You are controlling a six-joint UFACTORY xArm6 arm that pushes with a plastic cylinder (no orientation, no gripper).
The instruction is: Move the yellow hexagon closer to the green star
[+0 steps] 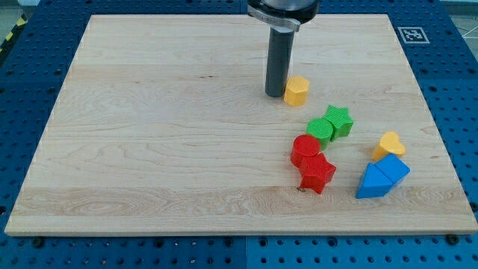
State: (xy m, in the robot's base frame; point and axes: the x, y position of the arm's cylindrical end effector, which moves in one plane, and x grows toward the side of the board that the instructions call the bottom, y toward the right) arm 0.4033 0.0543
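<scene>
My tip (275, 94) touches the yellow hexagon's (296, 90) left side, upper centre-right; green star (339, 119) lower right, apart.

The rod's mount (282, 10) is cut off by the view's top edge. The blue blocks (381, 178) press together, their shapes unclear. The red blocks (311, 161) overlap. A corner marker (411, 33) on the tabletop (149, 149) is too small to read.

The board (187, 127) was pale wood, smooth, its grain visible. The rod (279, 63) looked dark, matt metal. The yellow hexagon (296, 90) beside it and green star (338, 120) seemed matt plastic.
</scene>
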